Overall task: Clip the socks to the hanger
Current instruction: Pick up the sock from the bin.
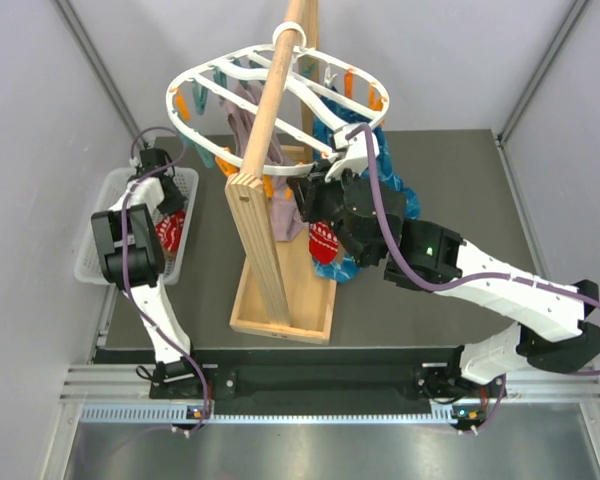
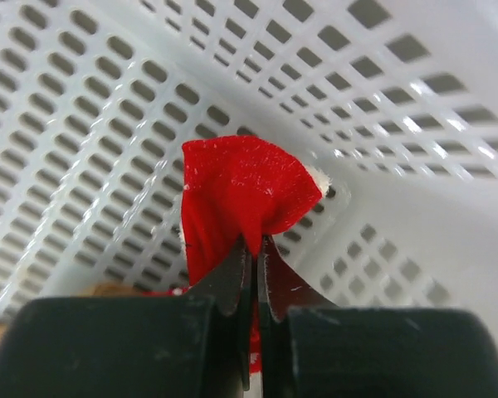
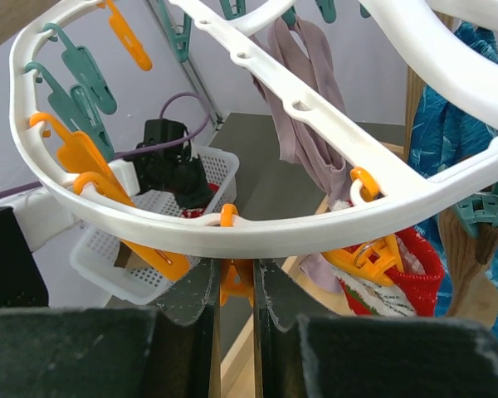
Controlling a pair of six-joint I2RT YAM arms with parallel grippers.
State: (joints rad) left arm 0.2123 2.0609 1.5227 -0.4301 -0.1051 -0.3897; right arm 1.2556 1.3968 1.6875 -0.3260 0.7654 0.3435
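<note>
Grey walls (image 1: 40, 100) enclose a dark table (image 1: 460, 180). The hanger (image 3: 315, 232) hangs on the wooden stand (image 1: 265, 250), a mauve sock (image 3: 303, 108) clipped to it. In the white basket (image 1: 95, 235), the left gripper (image 2: 253, 249) is clamped on a red sock (image 2: 241, 186). The right gripper (image 3: 235, 269) pinches an orange peg (image 3: 231, 290) under the hanger's rim.

Wooden stand (image 1: 260, 235) blocks table centre. Hanger (image 3: 315, 220) ring overhangs it, with pegs (image 3: 83, 153) and hung socks (image 3: 303, 124) crowding the space beneath. Basket (image 2: 398, 99) walls hem the left gripper (image 2: 253, 249) closely at far left. Table (image 1: 460, 170) right of the stand offers open passage.
</note>
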